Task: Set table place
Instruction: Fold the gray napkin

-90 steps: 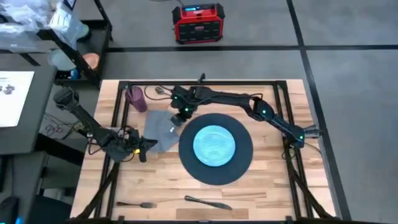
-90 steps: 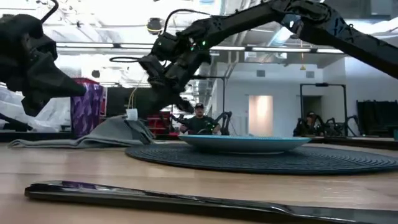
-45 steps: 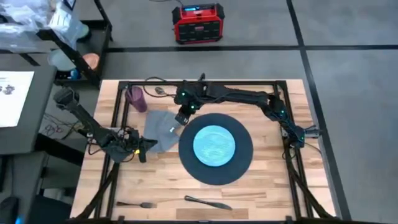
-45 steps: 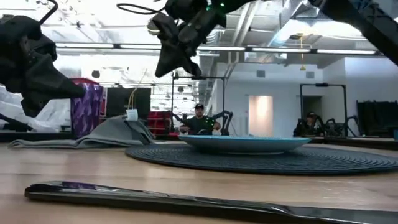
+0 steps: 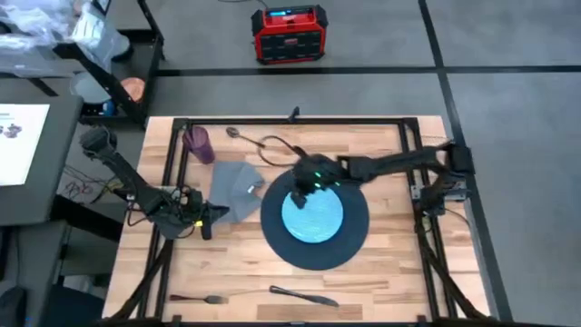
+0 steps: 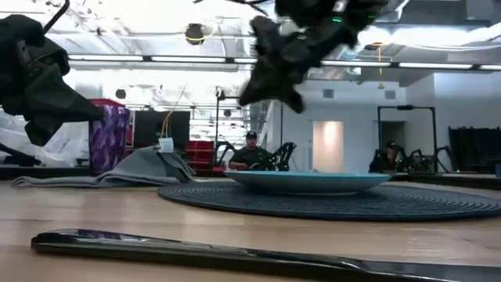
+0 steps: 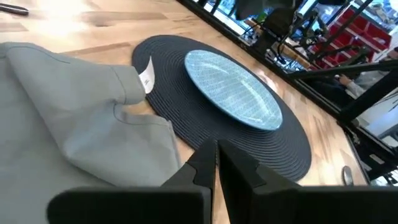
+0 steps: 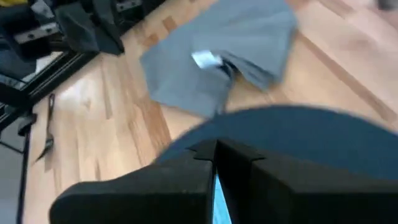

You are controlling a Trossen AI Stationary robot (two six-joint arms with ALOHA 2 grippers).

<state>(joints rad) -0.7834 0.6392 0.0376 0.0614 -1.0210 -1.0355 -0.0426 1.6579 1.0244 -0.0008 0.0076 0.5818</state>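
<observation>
The right gripper (image 5: 300, 193) — fingers pressed together, empty — has swung off the napkin (image 5: 233, 189) to above the plate (image 5: 313, 213). The napkin job looks finished; the left gripper (image 5: 207, 218), closed too, waits beside it.

Bare table (image 5: 390, 150) (far right) lies open; napkin (image 5: 231, 189) crowds the mat (image 5: 272, 238) edge.

Even, soft overhead light fills the view from above, leaving only faint shadows on the desk (image 5: 363, 272). From desk height, bright ceiling strip lights (image 6: 188, 59) wash out the upper frame, and the knife (image 6: 196, 251) in the foreground is in focus. The right gripper (image 6: 270, 74) smears with motion blur, as does the napkin (image 8: 217, 56) in its wrist view.
</observation>
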